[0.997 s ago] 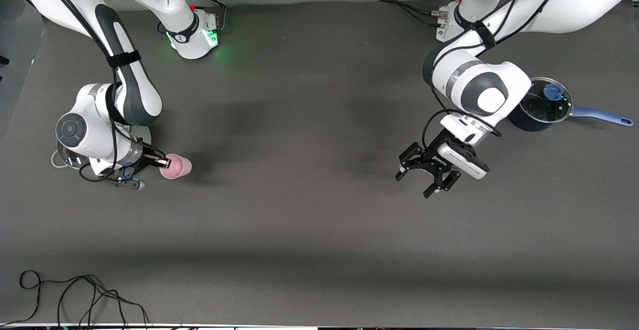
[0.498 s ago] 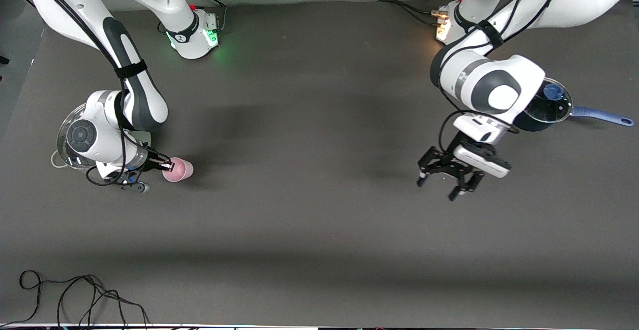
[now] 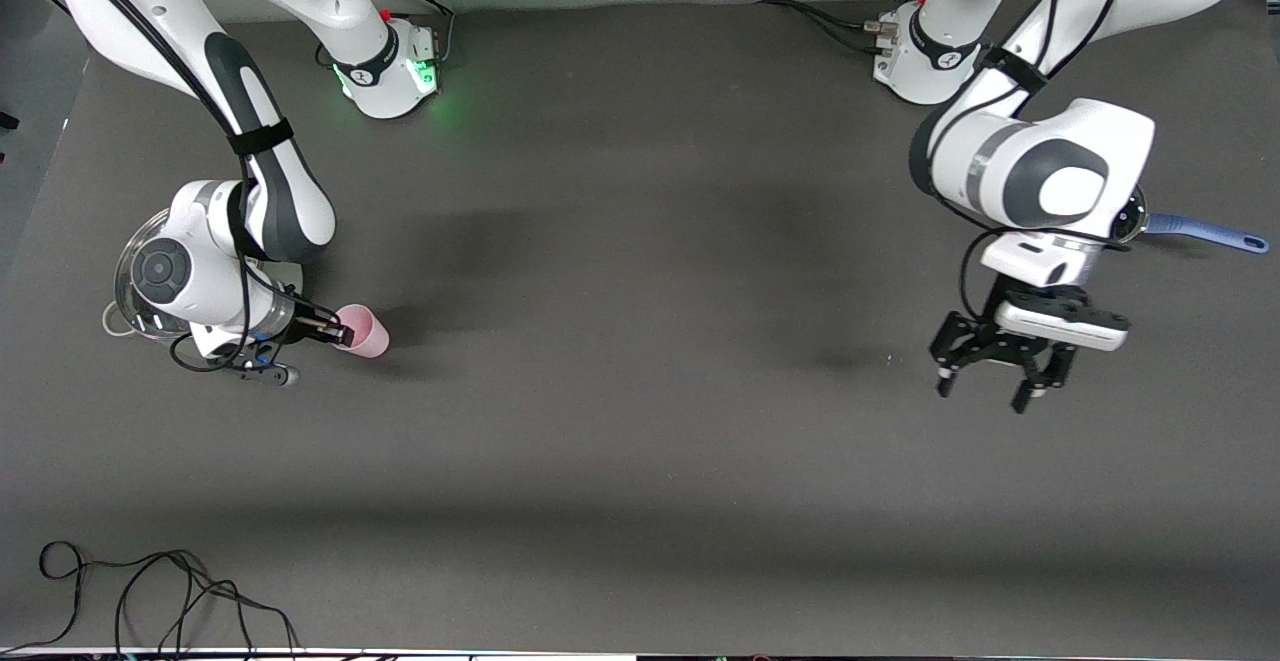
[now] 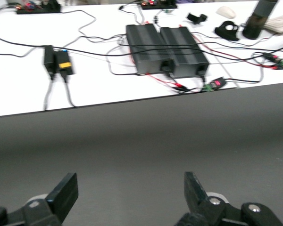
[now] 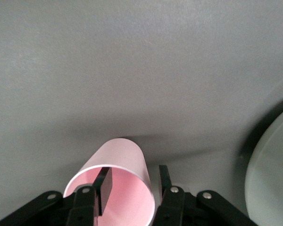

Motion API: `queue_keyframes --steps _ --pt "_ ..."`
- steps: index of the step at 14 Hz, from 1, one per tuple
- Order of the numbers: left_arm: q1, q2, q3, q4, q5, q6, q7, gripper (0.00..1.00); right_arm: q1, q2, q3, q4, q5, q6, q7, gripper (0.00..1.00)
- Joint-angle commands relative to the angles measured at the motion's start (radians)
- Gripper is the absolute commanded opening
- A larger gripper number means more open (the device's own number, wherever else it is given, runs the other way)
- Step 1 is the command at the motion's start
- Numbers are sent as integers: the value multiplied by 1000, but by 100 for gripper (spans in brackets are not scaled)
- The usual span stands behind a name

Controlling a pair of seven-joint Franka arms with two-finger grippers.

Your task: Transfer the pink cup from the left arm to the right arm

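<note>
Front view: the right gripper [image 3: 338,335] sits low at the right arm's end of the table opening around the pink cup's rim, one finger inside the wall and one outside. The cup stands upright and seems to be at or just above the dark table [image 3: 640,421]; I cannot tell if it touches. Half a second ago the cup showed its open mouth more to the camera; now it is angled away, and the grip is loosening. Beside that wrist a glass lid [image 3: 128,271] peeks out from under the arm. At the other end, the left gripper [image 3: 990,377] has swung well away toward the left arm's end of the table, its claw spread wide and holding nothing, over bare table near the blue-handled pot [image 3: 1205,232]. That retreat says the handover is done.

Left wrist view: two black fingertips [image 4: 66,190] stand far apart with only table between them, and a white bench with cables and black boxes [image 4: 165,49] lies past the edge.

Right wrist view: the cup's rim [image 5: 114,173] fills the foreground, one finger [image 5: 103,187] inside and the other just clear of the outer wall. The right arm is letting go of the cup now.
</note>
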Motion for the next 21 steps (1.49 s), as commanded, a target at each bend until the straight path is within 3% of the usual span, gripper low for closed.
queue_keyframes --steps 1,2,8,11,15,19,21 --pt "-8 -69 29 -35 -5 -21 -28 100 1 -64 -4 -1 1 -32 -26 84" --pt "-5 -70 30 -33 -2 -22 -66 100 4 -84 -8 1 -1 -40 -26 100" --pt "1 -89 52 5 128 -53 -604 100 5 -166 -11 186 -14 -346 -22 100" --pt "3 -89 62 20 144 -97 -767 100 8 -193 -8 351 -138 -530 -23 100" --pt "18 -89 68 33 180 -165 -948 100 5 -167 -8 611 -142 -742 -22 100" --pt "32 -92 90 51 237 -249 -1212 100 -4 -169 -11 757 -142 -933 -23 100" --pt "32 -93 94 51 260 -269 -1269 100 -7 -173 -20 777 -142 -976 -23 100"
